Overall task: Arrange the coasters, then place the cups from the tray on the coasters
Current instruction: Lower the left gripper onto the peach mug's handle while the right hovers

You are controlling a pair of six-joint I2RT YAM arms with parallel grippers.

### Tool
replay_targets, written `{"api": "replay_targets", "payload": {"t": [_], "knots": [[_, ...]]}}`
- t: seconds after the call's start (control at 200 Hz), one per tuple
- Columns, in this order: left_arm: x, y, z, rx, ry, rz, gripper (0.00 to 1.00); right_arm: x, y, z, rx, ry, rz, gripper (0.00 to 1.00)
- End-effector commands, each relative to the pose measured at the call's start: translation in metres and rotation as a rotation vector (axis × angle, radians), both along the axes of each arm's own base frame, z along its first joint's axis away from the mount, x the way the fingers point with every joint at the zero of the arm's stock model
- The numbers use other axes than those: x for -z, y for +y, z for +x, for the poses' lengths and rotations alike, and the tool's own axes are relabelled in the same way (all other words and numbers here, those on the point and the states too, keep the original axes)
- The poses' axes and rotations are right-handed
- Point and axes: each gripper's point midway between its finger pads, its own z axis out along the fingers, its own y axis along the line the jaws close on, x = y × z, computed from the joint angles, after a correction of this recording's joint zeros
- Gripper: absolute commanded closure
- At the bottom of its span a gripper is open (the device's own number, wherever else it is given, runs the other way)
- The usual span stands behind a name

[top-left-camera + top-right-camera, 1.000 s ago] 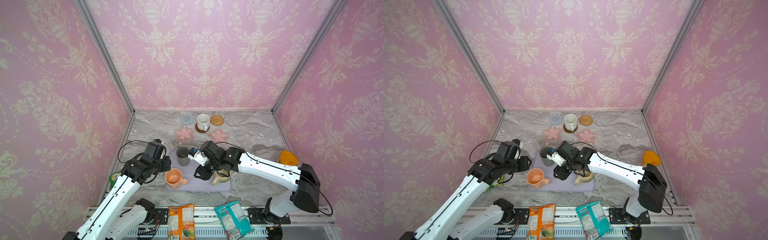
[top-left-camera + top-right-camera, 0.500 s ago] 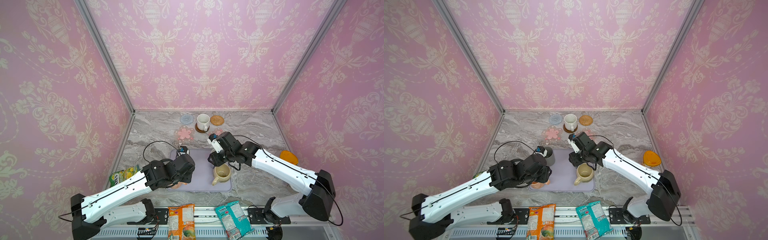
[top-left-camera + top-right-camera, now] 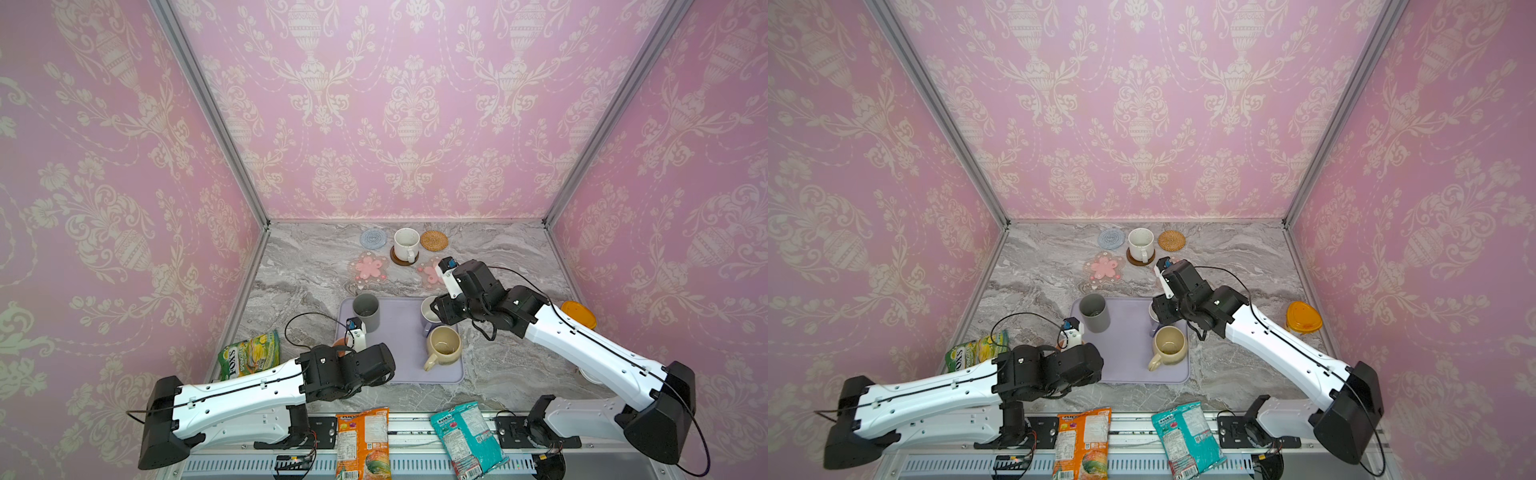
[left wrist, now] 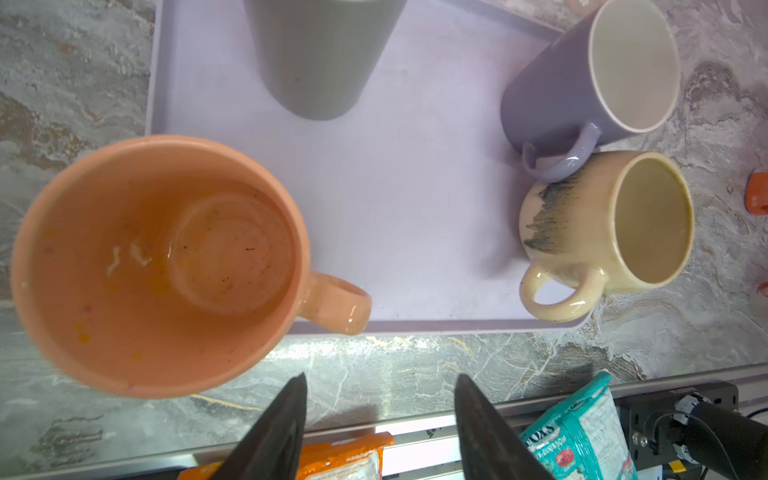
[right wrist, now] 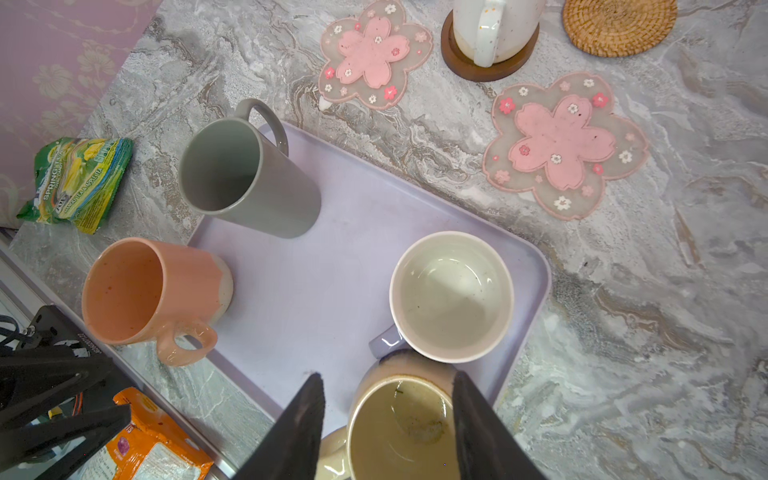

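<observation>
The lavender tray [image 3: 399, 332] holds a tall grey cup [image 3: 365, 309], a lavender cup [image 5: 451, 295], a beige-yellow cup [image 3: 444, 347] and a peach-orange cup [image 4: 158, 266]. The white speckled cup [image 3: 406, 244] stands on the dark brown coaster [image 3: 401, 261]. Around it lie the grey-blue coaster [image 3: 373, 238], the tan rattan coaster [image 3: 434, 240] and two pink flower coasters [image 5: 374, 54] [image 5: 563, 143]. My left gripper [image 4: 380, 382] is open and empty over the table's front edge, beside the peach cup. My right gripper [image 5: 388, 376] hangs open above the beige-yellow and lavender cups, holding nothing.
A green snack packet [image 3: 251, 353] lies left of the tray. Orange [image 3: 363, 440] and teal [image 3: 465, 436] packets rest on the front rail. An orange-lidded container [image 3: 578, 314] sits at the right wall. My left arm hides most of the peach cup in both top views.
My left arm has swung in from the left and now lies low across the tray's front left corner. My right gripper has moved from the tray's middle toward its far right corner.
</observation>
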Motion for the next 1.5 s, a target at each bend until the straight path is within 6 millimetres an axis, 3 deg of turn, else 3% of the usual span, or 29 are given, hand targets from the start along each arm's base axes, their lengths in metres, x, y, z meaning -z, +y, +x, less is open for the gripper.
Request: {"api": "replay_targets", "payload": {"t": [0.0,0.205,0.475,0.986,1.301,1.496], "knots": [[-0.001,0.009,0.008,-0.141,-0.032,-0.048,0.38,-0.004,-0.006,-0.001,0.007,-0.030,0.004,0.48],[0.006,0.010,0.012,-0.242,-0.031,-0.087,0.36,-0.001,-0.016,-0.001,0.017,-0.043,-0.031,0.47],[0.025,0.010,0.017,-0.341,-0.026,-0.071,0.35,-0.003,-0.009,0.001,0.010,-0.050,0.009,0.47],[0.043,0.022,0.012,-0.461,0.014,-0.040,0.47,0.006,-0.004,0.006,0.001,-0.041,0.020,0.47],[0.052,0.025,0.006,-0.465,0.051,-0.018,0.48,0.009,0.003,0.009,-0.005,-0.019,0.052,0.47],[0.053,0.021,-0.003,-0.364,0.102,0.021,0.51,0.009,0.004,0.010,-0.004,-0.020,0.059,0.46]]}}
